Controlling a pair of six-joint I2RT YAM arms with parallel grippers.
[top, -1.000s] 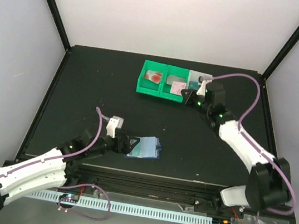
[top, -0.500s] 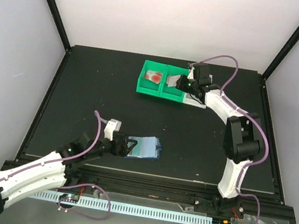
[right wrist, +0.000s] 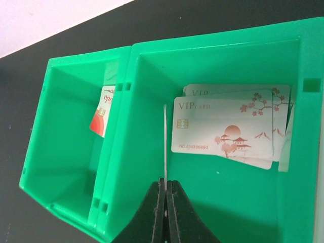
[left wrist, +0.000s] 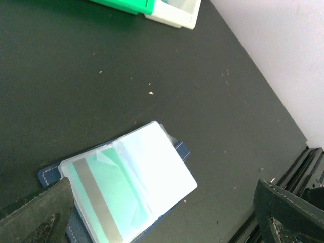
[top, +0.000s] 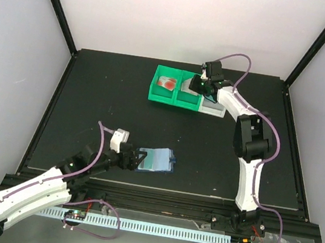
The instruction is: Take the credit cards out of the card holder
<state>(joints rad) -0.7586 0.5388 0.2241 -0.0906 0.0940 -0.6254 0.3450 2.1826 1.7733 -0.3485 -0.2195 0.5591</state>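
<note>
The navy card holder lies open on the table near the front; in the left wrist view its clear pockets show a teal card with a grey stripe. My left gripper is open at the holder's left edge, its fingers wide apart. My right gripper is over the green tray, shut on a thin card held edge-on above the right green compartment. White VIP cards lie in that compartment. A white card with red circles rests in the left compartment.
A white tray adjoins the green tray on its right. The table's black frame rails run along the front and sides. The right arm's cable arches above the trays.
My right gripper has moved left from the white tray to over the green tray's right compartment, the arm straightening out. My left gripper stays at the holder.
</note>
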